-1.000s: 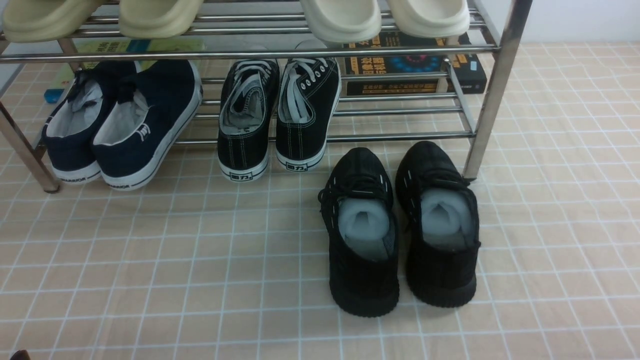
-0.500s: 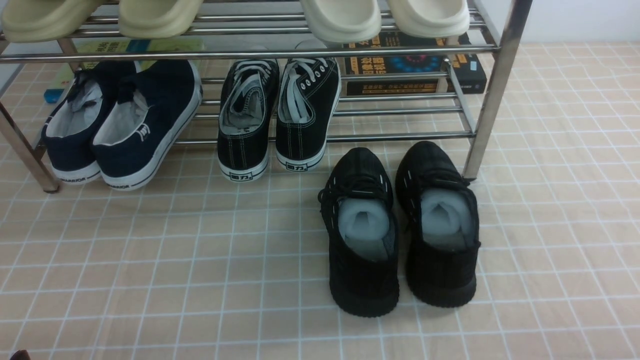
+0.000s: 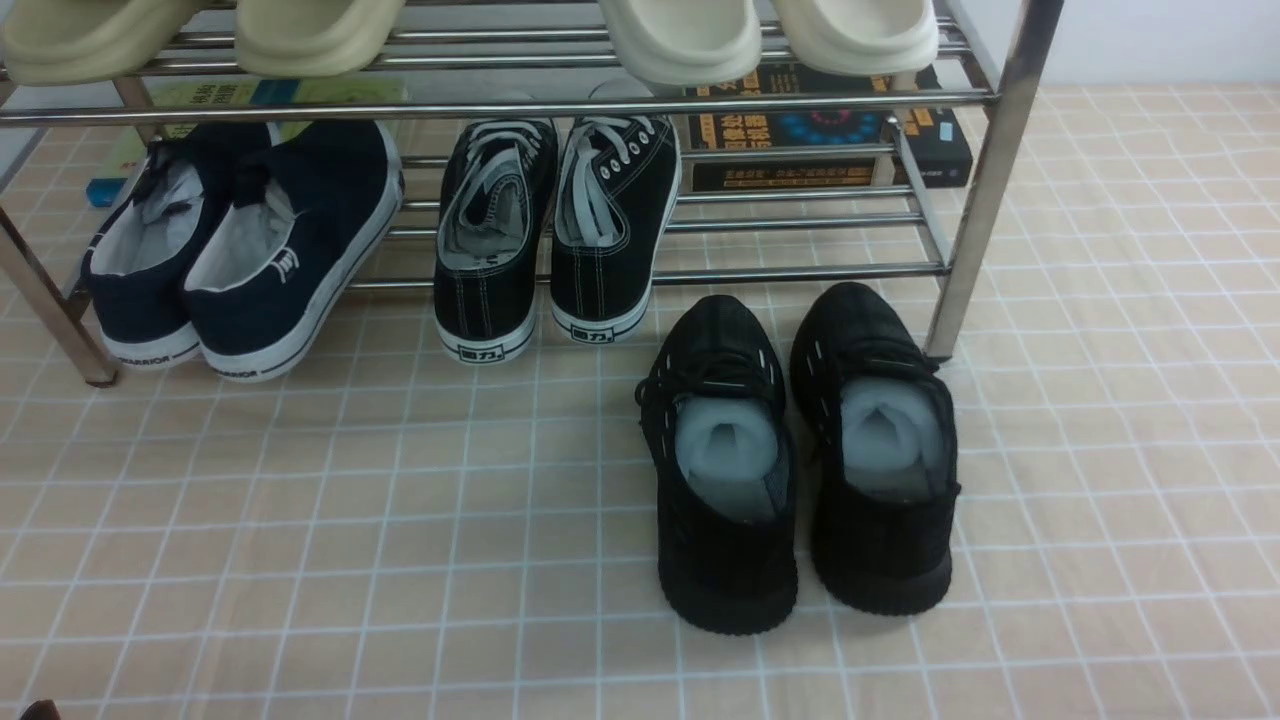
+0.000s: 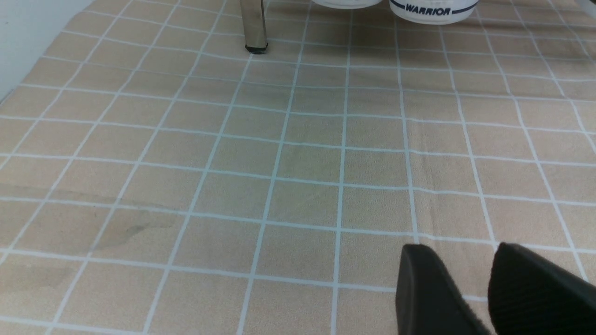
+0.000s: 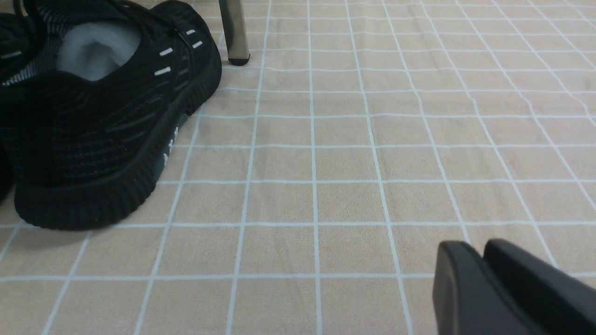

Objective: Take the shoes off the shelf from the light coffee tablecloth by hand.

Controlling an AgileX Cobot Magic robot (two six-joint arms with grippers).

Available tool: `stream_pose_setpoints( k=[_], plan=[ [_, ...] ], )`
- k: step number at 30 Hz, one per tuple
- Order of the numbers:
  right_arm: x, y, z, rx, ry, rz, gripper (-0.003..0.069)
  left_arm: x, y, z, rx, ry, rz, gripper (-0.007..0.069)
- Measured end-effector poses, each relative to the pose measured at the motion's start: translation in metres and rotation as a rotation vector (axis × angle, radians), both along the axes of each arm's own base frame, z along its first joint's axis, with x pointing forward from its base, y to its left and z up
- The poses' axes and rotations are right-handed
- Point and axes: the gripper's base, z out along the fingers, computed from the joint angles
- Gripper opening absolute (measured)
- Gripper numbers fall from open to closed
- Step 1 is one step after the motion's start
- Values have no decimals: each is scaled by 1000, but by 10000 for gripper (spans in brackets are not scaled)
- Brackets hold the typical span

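Observation:
The shoes, a pair of all-black knit sneakers with pale grey stuffing (image 3: 725, 470) (image 3: 880, 450), stand side by side on the light coffee tablecloth (image 3: 300, 520), just in front of the shelf (image 3: 985, 170), toes near its lowest rail. The right wrist view shows one shoe (image 5: 107, 121) beside the shelf leg (image 5: 235, 32). My right gripper (image 5: 472, 245) hovers over bare cloth well apart from that shoe, fingers together, holding nothing. My left gripper (image 4: 458, 249) is open over bare cloth, far from the shelf leg (image 4: 253, 25). Only the tip of my left gripper shows in the front view.
Navy slip-ons with white soles (image 3: 250, 240) and black canvas sneakers with white laces (image 3: 550, 230) sit on the lower rails. Cream slippers (image 3: 680, 35) rest on the upper rails. Books (image 3: 820, 130) lie behind the rack. The white "WARRIOR" sole (image 4: 433, 7) shows in the left wrist view.

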Motion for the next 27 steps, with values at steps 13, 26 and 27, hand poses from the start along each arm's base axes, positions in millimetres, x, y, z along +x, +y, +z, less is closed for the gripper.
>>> stream_pose_setpoints(
  k=[13, 26, 27],
  plan=[
    [0, 0, 0, 0, 0, 0, 104, 0, 0, 0, 0, 0, 0, 240],
    [0, 0, 0, 0, 0, -1, 120, 0, 0, 0, 0, 0, 0, 240],
    [0, 0, 0, 0, 0, -1, 123, 0, 0, 0, 0, 0, 0, 240]
  ],
)
